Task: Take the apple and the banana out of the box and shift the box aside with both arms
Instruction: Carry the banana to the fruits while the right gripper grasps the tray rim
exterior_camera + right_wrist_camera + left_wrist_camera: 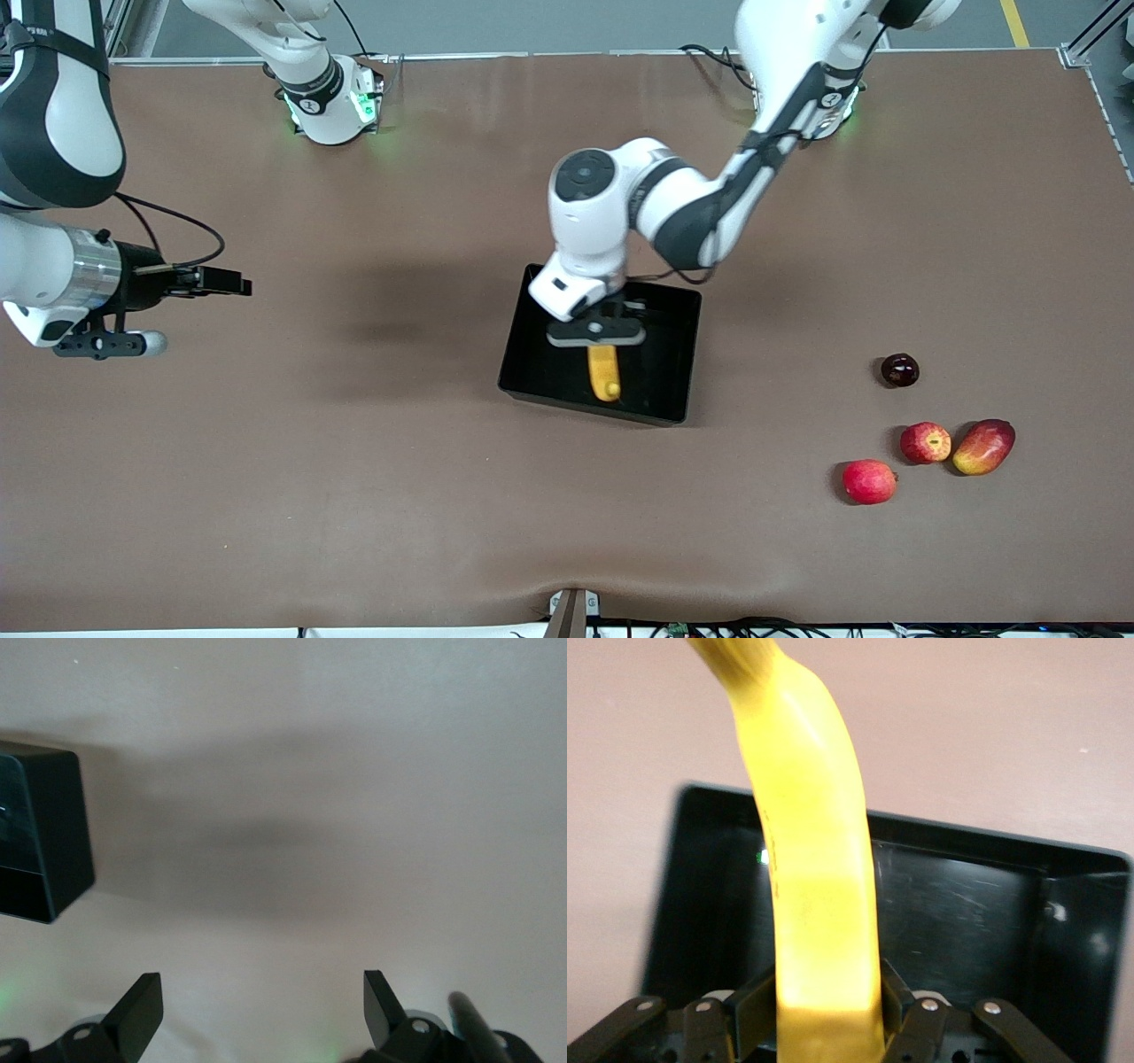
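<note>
Step in hand: lifting the banana (604,372) out of the box (678,354); by my reading the apple (925,442) is already out, lying at lower right of the front view.
Left gripper (595,332): over the middle of the box at frame centre, clamped around the middle of the banana, one end of which points toward the bottom of the front view.
Right gripper (232,283): at the left edge of the front view, over bare counter (354,461), fingers wide apart and holding nothing; this arm is moving.
Doing it well: the grip sits near the middle, with a free part on each side; the banana is already above the box wall, so I would carry it toward the fruit at lower right and set it down apart from them.
Left wrist view adds: both fingers (899,992) pressed against the banana's sides, and bare box floor beneath it.
Right wrist view adds: the spread fingertips (142,1005) and one box corner at its left edge.
Front view adds: the apple between a smooth red fruit (869,481) and a mango (983,447), a dark fruit (900,369) above them.
</note>
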`<move>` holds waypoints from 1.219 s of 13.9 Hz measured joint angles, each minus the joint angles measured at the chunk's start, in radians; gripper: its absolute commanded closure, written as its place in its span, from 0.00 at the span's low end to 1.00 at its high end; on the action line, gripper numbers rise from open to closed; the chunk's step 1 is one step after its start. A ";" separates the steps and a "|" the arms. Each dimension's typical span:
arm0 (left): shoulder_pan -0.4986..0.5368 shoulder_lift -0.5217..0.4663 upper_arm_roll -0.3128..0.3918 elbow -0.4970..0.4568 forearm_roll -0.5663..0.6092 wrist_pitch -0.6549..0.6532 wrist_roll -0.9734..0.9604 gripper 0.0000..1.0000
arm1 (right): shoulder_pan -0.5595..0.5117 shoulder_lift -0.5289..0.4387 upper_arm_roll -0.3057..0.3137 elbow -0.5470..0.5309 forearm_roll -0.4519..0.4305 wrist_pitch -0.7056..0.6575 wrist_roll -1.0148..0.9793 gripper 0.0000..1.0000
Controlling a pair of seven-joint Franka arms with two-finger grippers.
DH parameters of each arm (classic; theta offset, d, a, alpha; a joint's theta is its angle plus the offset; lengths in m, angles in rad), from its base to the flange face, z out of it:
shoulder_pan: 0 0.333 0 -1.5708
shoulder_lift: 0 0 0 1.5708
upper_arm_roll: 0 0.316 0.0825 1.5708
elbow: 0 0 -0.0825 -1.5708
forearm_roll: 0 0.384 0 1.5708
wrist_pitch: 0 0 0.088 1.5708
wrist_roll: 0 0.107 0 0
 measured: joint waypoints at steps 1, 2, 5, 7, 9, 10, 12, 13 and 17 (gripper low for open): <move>0.043 -0.019 0.001 0.000 -0.018 -0.030 0.079 1.00 | 0.019 0.001 0.000 0.000 0.013 0.017 0.031 0.00; 0.090 -0.035 0.002 -0.001 -0.040 -0.059 0.154 1.00 | 0.045 0.004 0.001 0.000 0.022 0.045 0.059 0.00; 0.224 -0.051 0.003 -0.026 -0.079 -0.105 0.318 1.00 | 0.141 0.033 0.005 0.000 0.044 0.147 0.169 0.00; 0.297 -0.044 0.004 -0.071 -0.082 -0.107 0.399 1.00 | 0.200 0.070 0.006 0.003 0.047 0.204 0.251 0.00; 0.357 -0.024 0.005 -0.102 -0.082 -0.107 0.488 1.00 | 0.277 0.119 0.007 0.018 0.047 0.242 0.343 0.00; 0.383 -0.013 0.005 -0.109 -0.082 -0.107 0.530 1.00 | 0.323 0.143 0.008 0.024 0.047 0.277 0.393 0.00; 0.438 0.007 0.007 -0.129 -0.077 -0.101 0.614 1.00 | 0.417 0.194 0.008 0.030 0.044 0.372 0.462 0.00; 0.467 0.014 0.008 -0.149 -0.067 -0.084 0.650 1.00 | 0.453 0.220 0.007 0.031 0.041 0.411 0.479 0.00; 0.537 0.027 0.007 -0.283 -0.019 0.071 0.695 1.00 | 0.525 0.324 0.003 0.035 0.037 0.467 0.495 0.00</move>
